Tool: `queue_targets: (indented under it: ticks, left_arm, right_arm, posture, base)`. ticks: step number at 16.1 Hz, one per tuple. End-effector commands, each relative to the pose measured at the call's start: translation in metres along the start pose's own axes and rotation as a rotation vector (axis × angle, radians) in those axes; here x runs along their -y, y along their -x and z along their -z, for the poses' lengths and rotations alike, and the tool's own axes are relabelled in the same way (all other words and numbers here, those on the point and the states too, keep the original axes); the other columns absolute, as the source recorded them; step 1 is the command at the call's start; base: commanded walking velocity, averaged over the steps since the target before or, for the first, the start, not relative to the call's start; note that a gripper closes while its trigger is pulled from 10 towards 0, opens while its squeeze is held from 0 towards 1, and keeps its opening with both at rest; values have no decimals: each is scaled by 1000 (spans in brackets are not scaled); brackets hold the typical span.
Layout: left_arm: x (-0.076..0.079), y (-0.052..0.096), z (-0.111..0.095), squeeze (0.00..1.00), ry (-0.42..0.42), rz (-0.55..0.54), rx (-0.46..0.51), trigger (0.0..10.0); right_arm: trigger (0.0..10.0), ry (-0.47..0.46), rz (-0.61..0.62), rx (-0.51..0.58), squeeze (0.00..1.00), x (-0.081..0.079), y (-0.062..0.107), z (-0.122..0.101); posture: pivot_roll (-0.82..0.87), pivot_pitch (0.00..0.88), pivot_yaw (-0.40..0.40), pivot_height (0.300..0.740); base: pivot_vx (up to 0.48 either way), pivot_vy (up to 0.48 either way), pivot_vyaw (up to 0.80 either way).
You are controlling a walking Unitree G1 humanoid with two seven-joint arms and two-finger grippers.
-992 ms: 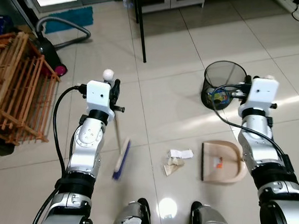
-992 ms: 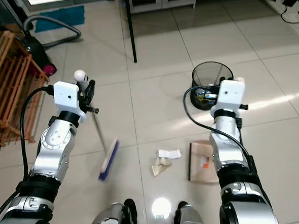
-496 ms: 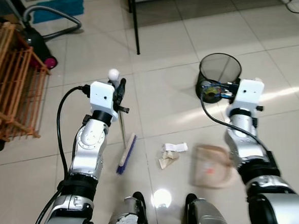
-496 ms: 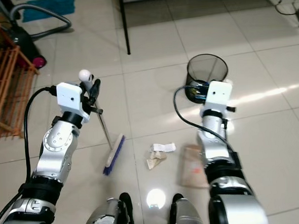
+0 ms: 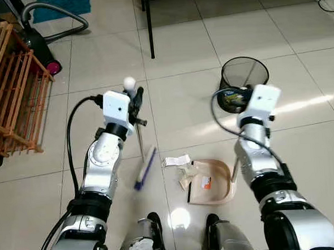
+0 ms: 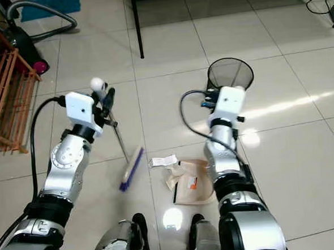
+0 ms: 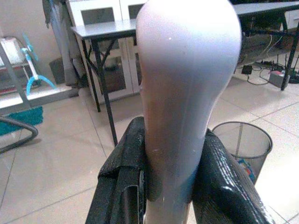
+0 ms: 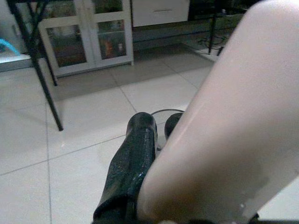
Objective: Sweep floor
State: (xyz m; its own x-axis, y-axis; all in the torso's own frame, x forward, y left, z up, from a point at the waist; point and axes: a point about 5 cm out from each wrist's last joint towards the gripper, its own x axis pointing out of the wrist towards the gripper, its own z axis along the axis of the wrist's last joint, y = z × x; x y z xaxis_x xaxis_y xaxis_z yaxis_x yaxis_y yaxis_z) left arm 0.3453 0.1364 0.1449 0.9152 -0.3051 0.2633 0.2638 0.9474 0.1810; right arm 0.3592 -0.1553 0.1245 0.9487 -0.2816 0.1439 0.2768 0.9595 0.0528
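My left gripper is shut on the white knob end of a broom handle. The broom's blue-bristled head rests on the tiled floor before my feet. A white paper slip lies just right of the broom head. Crumpled brownish paper sits at the mouth of the beige dustpan. My right gripper is shut on the dustpan's thick beige handle, with the right arm reaching over the pan.
A black mesh bin with rubbish inside stands behind my right wrist. A wooden rack and a vacuum cleaner are at the far left. A black table leg stands ahead.
The right arm has swung left, bringing the dustpan from right of the paper up against it. The broom head has shifted slightly toward the paper. The camera has tilted.
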Motion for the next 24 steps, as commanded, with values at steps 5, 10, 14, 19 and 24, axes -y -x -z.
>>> queue_targets:
  ticks: [5,10,14,19,24]
  left_arm:
    - [6,-17,-1,0,-4,67,-11,10000]
    - [21,-37,-13,0,-16,181,18,10000]
    - [58,-41,-6,0,102,407,-57,10000]
    - [71,-51,-21,0,188,404,12,10000]
    - [89,-63,-47,0,362,414,122,10000]
  right_arm:
    - [10000,30,-32,-4,0,-10,5,4]
    - [10000,5,-49,-15,0,-21,9,5]
    - [10000,2,-41,-28,0,-20,13,10]
    - [10000,-16,-32,-42,0,-18,16,13]
    - [10000,-40,-25,-59,0,-18,16,15]
  posture:
    - [62,296,51,740]
    - [59,311,51,740]
    - [51,300,57,740]
    - [51,295,67,740]
    - [44,258,81,740]
  base:
    - [0,0,0]
    - [0,0,0]
    - [0,0,0]
    - [0,0,0]
    - [0,0,0]
